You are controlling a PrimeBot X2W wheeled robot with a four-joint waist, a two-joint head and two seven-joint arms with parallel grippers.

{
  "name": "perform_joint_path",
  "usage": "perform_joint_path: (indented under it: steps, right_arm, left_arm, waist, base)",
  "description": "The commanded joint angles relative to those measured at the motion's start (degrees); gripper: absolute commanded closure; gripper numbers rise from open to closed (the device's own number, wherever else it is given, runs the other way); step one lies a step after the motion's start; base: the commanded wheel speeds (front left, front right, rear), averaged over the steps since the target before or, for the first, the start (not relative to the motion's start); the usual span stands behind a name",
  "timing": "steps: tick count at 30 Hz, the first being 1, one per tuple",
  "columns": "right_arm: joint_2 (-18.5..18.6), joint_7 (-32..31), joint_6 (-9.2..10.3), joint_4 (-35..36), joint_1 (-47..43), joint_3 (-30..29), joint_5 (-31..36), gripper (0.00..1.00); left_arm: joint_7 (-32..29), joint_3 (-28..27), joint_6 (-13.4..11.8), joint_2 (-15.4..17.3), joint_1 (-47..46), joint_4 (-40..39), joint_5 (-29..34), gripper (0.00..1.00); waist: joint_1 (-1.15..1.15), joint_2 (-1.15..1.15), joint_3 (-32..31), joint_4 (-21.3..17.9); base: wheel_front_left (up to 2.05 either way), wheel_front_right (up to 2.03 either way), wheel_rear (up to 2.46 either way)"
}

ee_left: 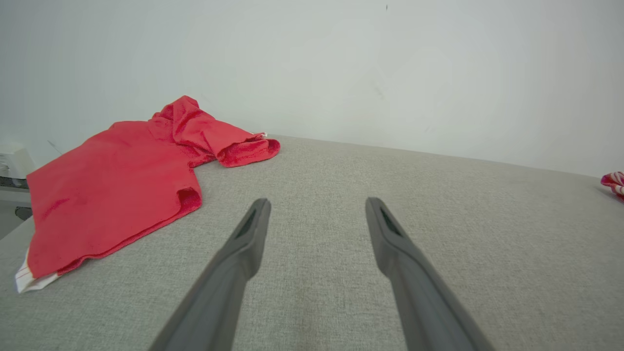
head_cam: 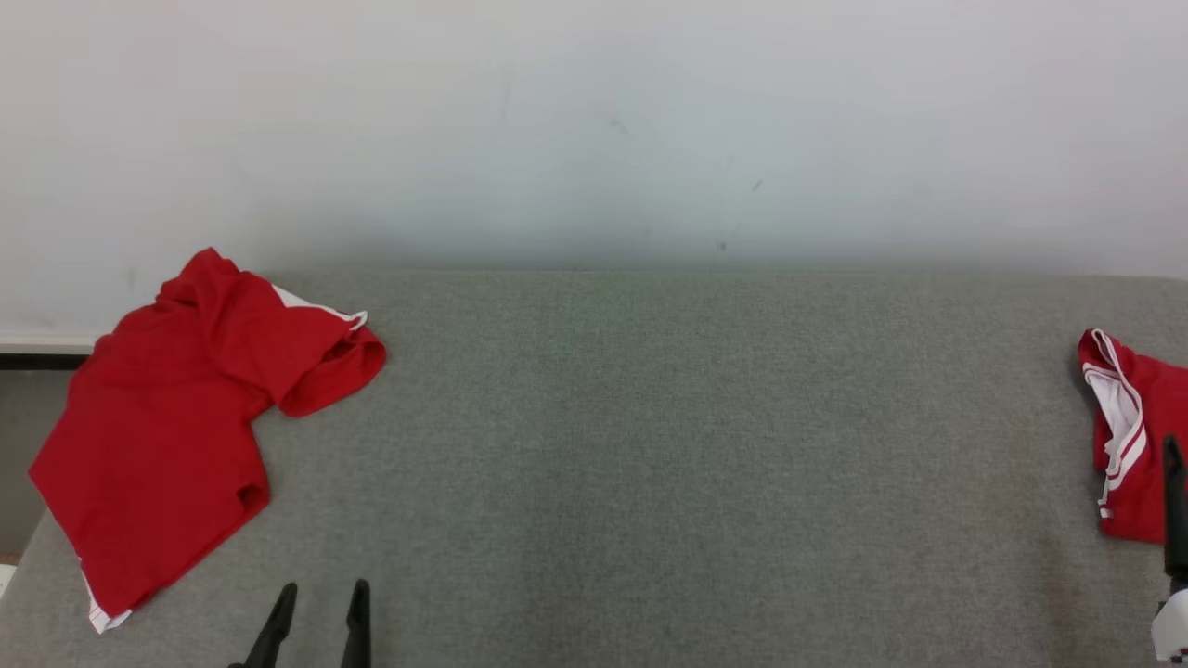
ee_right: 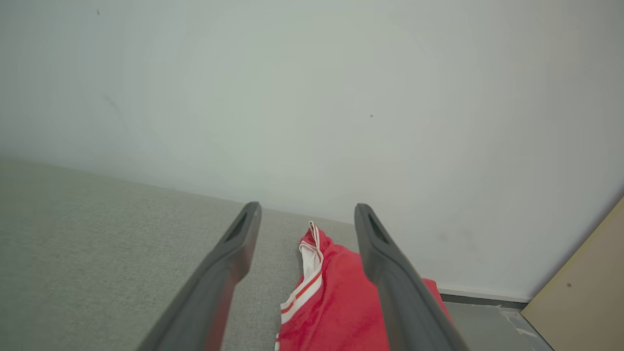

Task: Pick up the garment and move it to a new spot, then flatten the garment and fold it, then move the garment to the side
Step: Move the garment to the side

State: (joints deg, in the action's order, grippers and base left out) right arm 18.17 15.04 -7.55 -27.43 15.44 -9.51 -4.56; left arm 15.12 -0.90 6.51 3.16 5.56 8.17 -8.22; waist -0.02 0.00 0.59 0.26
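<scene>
Head view: striped garment (head_cam: 1137, 408) seems set aside; left pincer (head_cam: 325, 586), right pincer (ee_right: 307, 209) gape empty; red shirt (head_cam: 167, 417) lies unfolded.

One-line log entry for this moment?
left gripper open, empty | right gripper open at striped garment, not gripping | red shirt rumpled, left side

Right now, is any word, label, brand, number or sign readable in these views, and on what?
None can be read. The red shirt, the red garment with white stripes, the grey fabric surface and the wall show no print, tag text or sign.
</scene>
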Motion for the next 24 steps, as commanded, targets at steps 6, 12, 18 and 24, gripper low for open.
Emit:
perform_joint_path:
  steps: [6,12,18,24]
  right_arm:
    - [-7.47,0.15,0.13,8.77,-11.21,-0.78,1.35,0.00]
    - [-12.69,0.15,0.13,12.45,-18.40,1.21,2.01,0.00]
    - [-14.81,0.16,0.13,12.75,-22.04,2.77,2.09,0.00]
    - [-15.24,0.15,0.13,12.25,-22.55,3.47,2.40,0.00]
  left_arm:
    - [0.00,-1.04,-0.32,-0.06,1.50,0.39,0.45,0.00]
    - [0.01,-1.63,-0.20,-0.13,2.22,1.19,0.82,0.00]
    - [0.01,-1.54,0.03,-0.16,2.85,2.43,0.83,0.00]
    - [0.01,-1.08,0.38,-0.16,2.68,3.71,0.50,0.00]
  waist:
    - [0.02,0.00,-2.80,-0.08]
    - [0.02,0.00,-3.76,-0.47]
    - [0.02,0.00,-4.27,-1.04]
    - [0.02,0.00,-4.40,-1.51]
  base:
    - [0.00,0.00,0.00]
    - [0.00,0.00,0.00]
    - [0.00,0.00,0.00]
    - [0.00,0.00,0.00]
